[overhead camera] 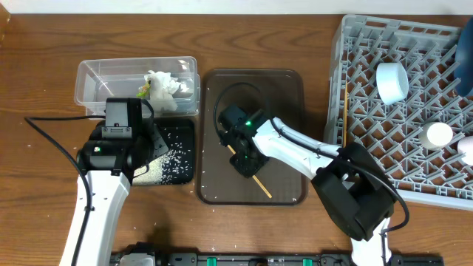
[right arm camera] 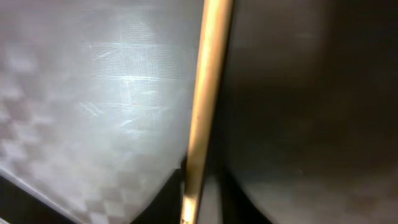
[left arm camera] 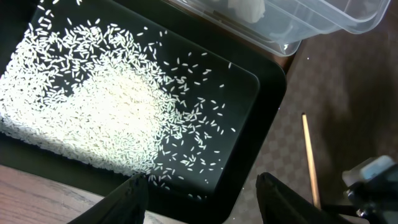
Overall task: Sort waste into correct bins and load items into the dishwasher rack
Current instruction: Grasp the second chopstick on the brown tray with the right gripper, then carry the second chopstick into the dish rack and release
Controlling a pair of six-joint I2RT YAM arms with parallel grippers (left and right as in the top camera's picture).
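Observation:
My right gripper (overhead camera: 246,159) is down on the brown serving tray (overhead camera: 284,89), closing on a wooden chopstick (overhead camera: 262,187). In the right wrist view the chopstick (right arm camera: 208,93) runs between the jaws (right arm camera: 202,199). My left gripper (left arm camera: 202,183) is open and empty over the near edge of the black tray (left arm camera: 267,124), which holds white rice grains (left arm camera: 118,99). In the overhead view the left gripper (overhead camera: 151,140) hovers over that black tray (overhead camera: 188,148). The clear tub (overhead camera: 96,81) behind it holds crumpled white tissue (overhead camera: 164,83) and a yellow-green wrapper (overhead camera: 143,91).
The grey dishwasher rack (overhead camera: 384,140) fills the right side. It holds three white cups (overhead camera: 392,81) (overhead camera: 439,134) and a second chopstick (overhead camera: 346,111) along its left edge. A few rice grains lie on the wood around the black tray.

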